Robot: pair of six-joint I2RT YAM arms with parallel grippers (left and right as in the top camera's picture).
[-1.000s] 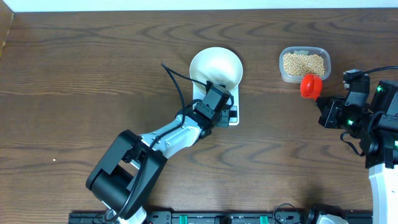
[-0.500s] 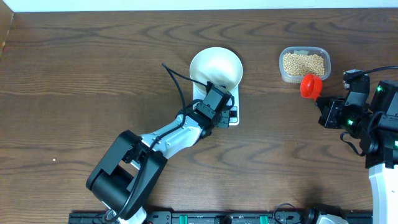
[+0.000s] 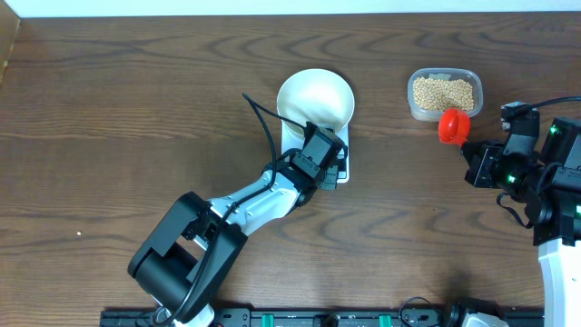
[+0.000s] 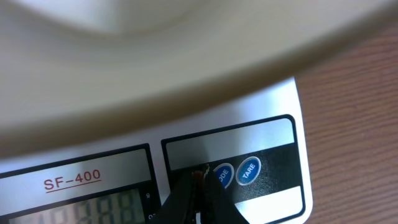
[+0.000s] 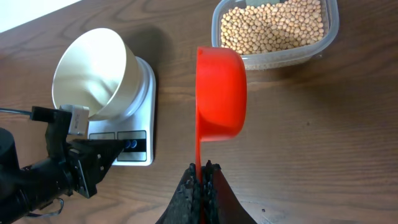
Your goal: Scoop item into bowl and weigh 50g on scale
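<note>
Step — I am keying the scale (image 4: 273, 106), left claw (image 4: 198, 186) closed empty at its buttons (image 4: 247, 170) | right claw (image 5: 202, 171) clamping the red scoop (image 5: 221, 93) | next — dipping it into the beans (image 5: 273, 28).

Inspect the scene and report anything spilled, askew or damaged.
Nothing stands out. The beans all lie in the clear tub, none scattered outside it. The white bowl sits upright on the scale, and the red scoop looks intact.

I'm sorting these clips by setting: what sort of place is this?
Probably a robotics lab bench, not a kitchen: a left arm and right arm at a wooden table with a scale, bowl and tub of beans.
</note>
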